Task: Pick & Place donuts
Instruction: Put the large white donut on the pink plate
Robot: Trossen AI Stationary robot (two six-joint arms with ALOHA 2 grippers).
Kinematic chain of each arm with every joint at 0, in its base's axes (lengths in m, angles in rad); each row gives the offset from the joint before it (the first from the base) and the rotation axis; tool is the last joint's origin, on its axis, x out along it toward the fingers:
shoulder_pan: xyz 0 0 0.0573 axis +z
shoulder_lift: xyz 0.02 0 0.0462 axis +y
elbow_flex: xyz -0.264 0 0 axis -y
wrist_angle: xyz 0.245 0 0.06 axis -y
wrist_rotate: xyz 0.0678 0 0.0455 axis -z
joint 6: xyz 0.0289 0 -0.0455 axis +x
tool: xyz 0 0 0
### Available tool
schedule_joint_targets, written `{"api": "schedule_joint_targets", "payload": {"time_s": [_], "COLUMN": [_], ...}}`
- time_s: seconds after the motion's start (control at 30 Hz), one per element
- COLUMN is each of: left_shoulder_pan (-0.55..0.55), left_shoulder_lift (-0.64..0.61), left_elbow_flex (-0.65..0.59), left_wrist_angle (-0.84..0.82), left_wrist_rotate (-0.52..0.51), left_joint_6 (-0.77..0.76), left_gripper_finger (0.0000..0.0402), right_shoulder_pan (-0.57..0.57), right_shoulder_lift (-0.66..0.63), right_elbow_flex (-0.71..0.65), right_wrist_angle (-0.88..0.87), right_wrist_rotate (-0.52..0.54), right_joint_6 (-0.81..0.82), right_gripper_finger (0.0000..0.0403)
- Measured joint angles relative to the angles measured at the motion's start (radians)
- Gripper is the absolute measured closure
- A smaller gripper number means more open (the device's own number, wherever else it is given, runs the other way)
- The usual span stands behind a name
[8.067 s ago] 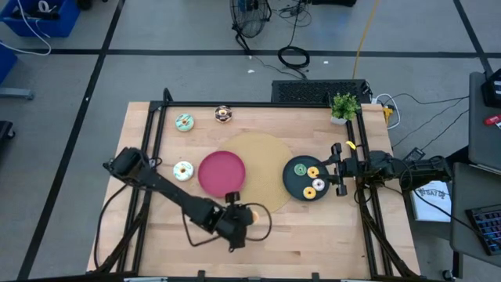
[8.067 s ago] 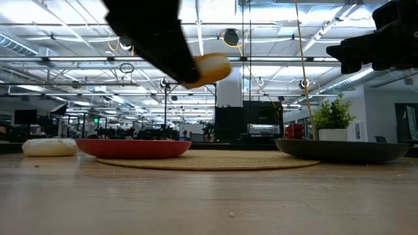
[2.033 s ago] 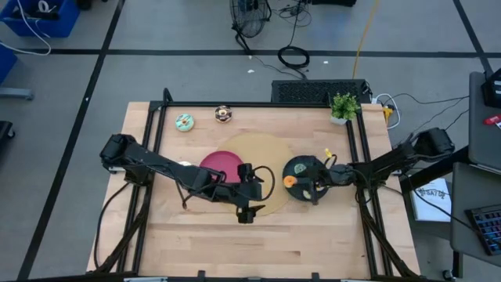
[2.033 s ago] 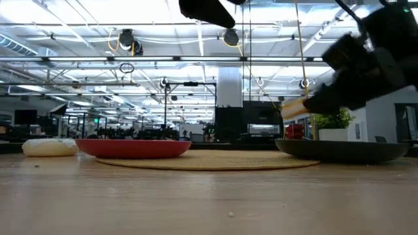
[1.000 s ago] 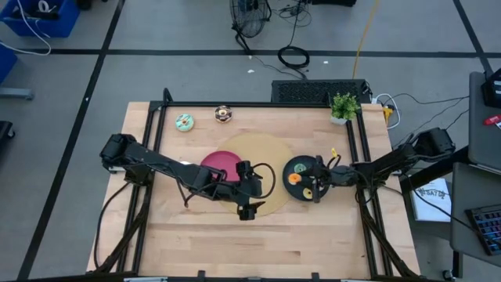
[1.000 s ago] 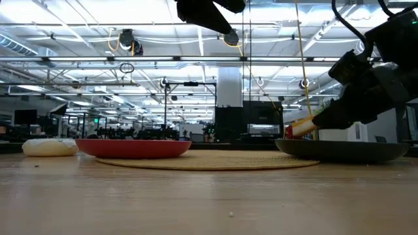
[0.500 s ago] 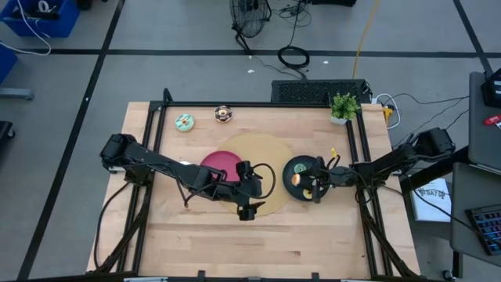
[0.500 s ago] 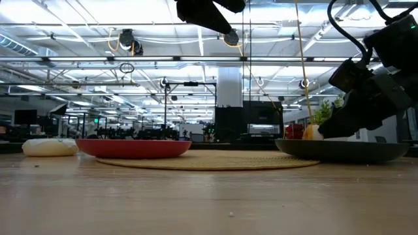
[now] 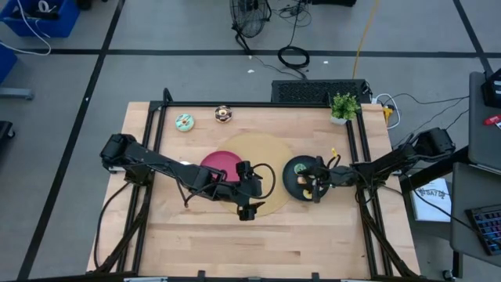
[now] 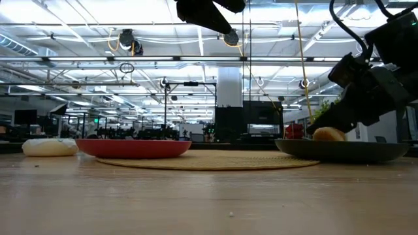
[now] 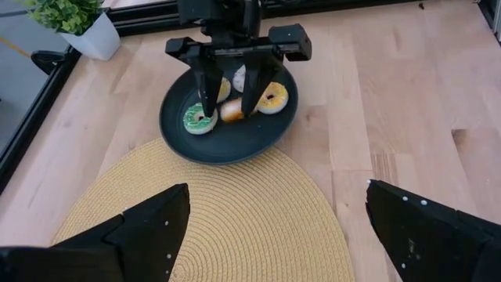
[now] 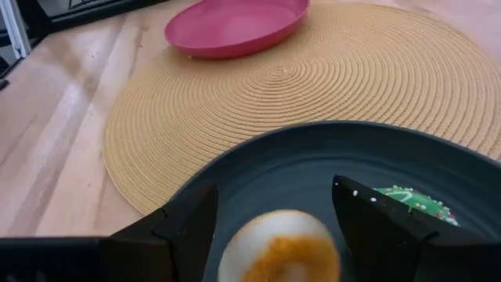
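Behind the wooden table [image 9: 313, 235] stretched a bright workshop hall. Five small toy donuts [image 11: 235, 98] sat on the round black plate [image 11: 227, 145], the orange one [image 12: 282, 247] lying between the right gripper's [image 11: 228, 106] spread fingers. Teal [image 9: 184, 122], chocolate-brown [image 9: 223, 114] and white [image 10: 49, 147] donuts waited on the table. The left gripper [image 9: 244, 210] hovered wide, empty. Only the high view showed those far stragglers; the low view best caught the white one.
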Motion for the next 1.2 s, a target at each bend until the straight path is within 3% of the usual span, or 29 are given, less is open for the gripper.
{"api": "schedule_joint_targets", "payload": {"time_s": [0.4,0.63,0.93,1.2], "left_shoulder_pan": [0.000,-0.006,-0.020,-0.024], "left_shoulder_lift": [0.000,0.000,-0.025,-0.034], "left_elbow_flex": [0.000,0.000,-0.001,-0.001], "left_wrist_angle": [0.000,-0.002,-0.027,-0.066], "left_wrist_rotate": [0.000,0.000,-0.018,-0.077], "left_joint_6": [0.001,0.020,0.024,0.011], "left_gripper_finger": [0.0020,0.0020,0.0020,0.0020], "right_shoulder_pan": [0.000,0.001,0.001,0.001], "right_shoulder_lift": [0.000,-0.025,-0.221,-0.473], "right_elbow_flex": [0.000,0.000,0.000,0.000], "right_wrist_angle": [0.201,0.336,0.286,0.047], "right_wrist_rotate": [-0.004,-0.103,-0.123,-0.133], "right_joint_6": [-0.081,-0.174,-0.190,-0.211], "right_gripper_finger": [0.0169,0.0170,0.0172,0.0177]}}
